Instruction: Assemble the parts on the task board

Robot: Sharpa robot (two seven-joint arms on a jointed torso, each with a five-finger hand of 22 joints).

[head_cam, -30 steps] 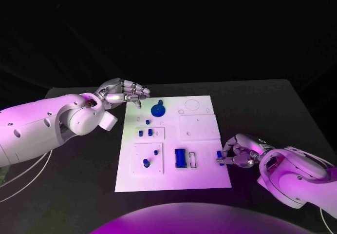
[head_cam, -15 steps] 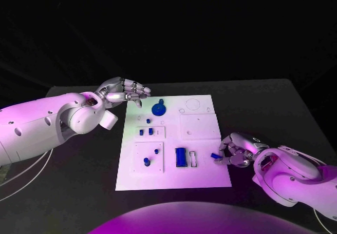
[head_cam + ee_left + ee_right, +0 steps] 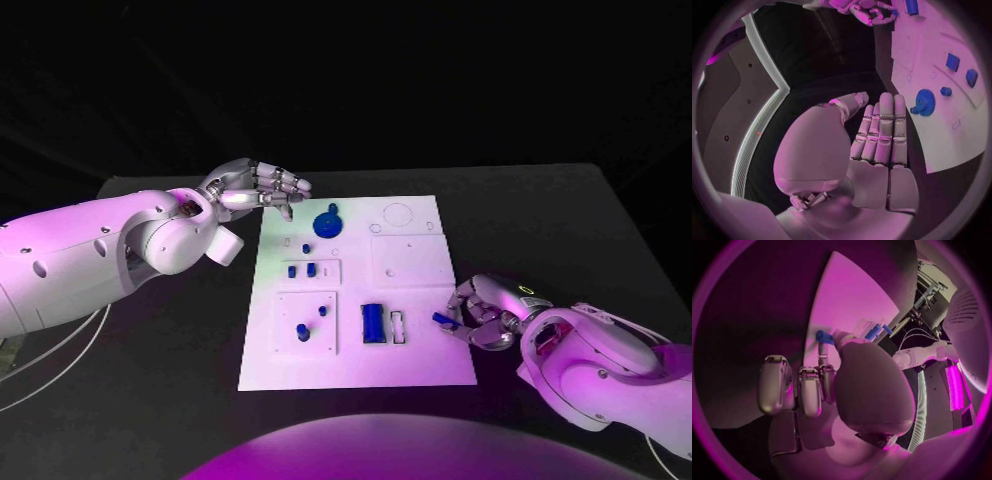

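blue plastic is what the right robot hand (image 3: 488,318) has pinched at its fingertips: a small blue part (image 3: 446,321) held over the right edge of the white task board (image 3: 418,365), just beside the blue block (image 3: 371,324) that stands in its slot near the board's lower middle. the right wrist view shows the same part (image 3: 823,336) at the tip of the fingers (image 3: 803,390), clear of the palm, which looks like a grip chosen so the piece can be lowered into a seat without the robot hand getting in the way. which seat it is meant for i cannot tell.

the left robot hand (image 3: 260,190) hangs at the board's far left corner with nothing in it; in its own wrist view the fingers (image 3: 882,130) lie straight and side by side, the thumb apart. it seems parked there, out of the working arm's path yet close to the blue gear (image 3: 326,224). several small blue pieces (image 3: 299,270) sit in the left-hand panels, and the panels on the right side are mostly bare, so the assembly looks partway done. the board lies flat on the black tabletop (image 3: 548,220).
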